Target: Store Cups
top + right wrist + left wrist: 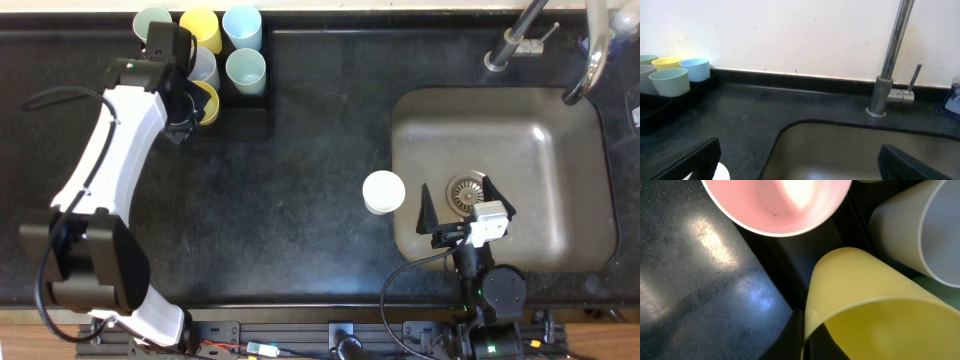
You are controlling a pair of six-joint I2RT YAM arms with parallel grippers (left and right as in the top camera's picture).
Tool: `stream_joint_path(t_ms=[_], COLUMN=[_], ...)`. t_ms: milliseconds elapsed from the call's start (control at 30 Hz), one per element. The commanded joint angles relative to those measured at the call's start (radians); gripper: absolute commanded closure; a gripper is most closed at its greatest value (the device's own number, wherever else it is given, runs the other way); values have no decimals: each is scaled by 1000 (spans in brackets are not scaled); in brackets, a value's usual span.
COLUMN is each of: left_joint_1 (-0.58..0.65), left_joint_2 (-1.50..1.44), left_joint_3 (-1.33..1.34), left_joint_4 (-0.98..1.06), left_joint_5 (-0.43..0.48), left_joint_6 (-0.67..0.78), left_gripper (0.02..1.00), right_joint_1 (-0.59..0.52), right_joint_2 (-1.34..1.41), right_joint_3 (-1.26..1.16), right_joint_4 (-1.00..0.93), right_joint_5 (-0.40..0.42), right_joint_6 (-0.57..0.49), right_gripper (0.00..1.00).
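Note:
A black rack (250,112) at the back left holds several upright cups: pale green (152,20), yellow (200,25), light blue (242,22), teal (246,68) and grey (205,62). My left gripper (182,112) is at the rack's front left, right against another yellow cup (208,100). Close up, this yellow cup (865,305) lies tilted just under the camera, between a pink cup (775,205) and the grey cup (925,235). A white cup (383,191) stands on the counter by the sink's left rim. My right gripper (465,205) is open over the sink, nothing in it.
The steel sink (560,120) takes up the right side, with its faucet (515,40) behind it. From the right wrist the faucet (892,60) and the rack's cups (670,80) appear across the dark counter (320,150). A blue bottle (954,97) stands at the far right.

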Motion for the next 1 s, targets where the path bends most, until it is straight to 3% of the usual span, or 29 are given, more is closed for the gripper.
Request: stream_joint_path(t_ms=[33,600,1000], left_joint_1=[0,6,11], left_joint_2=[25,73,97], left_joint_3=[-5,-5,-5], left_joint_4=[2,54,54], left_joint_5=[-31,-69,-64], left_joint_6=[-51,-54,-54], left_gripper=[985,982,827], right_joint_1=[-4,-4,-4], right_joint_2=[-11,-11,-11], right_joint_3=[-13,-13,-13], right_joint_4=[5,5,5], right_joint_5=[0,0,0], right_joint_6=[6,6,6], right_gripper=[3,3,3])
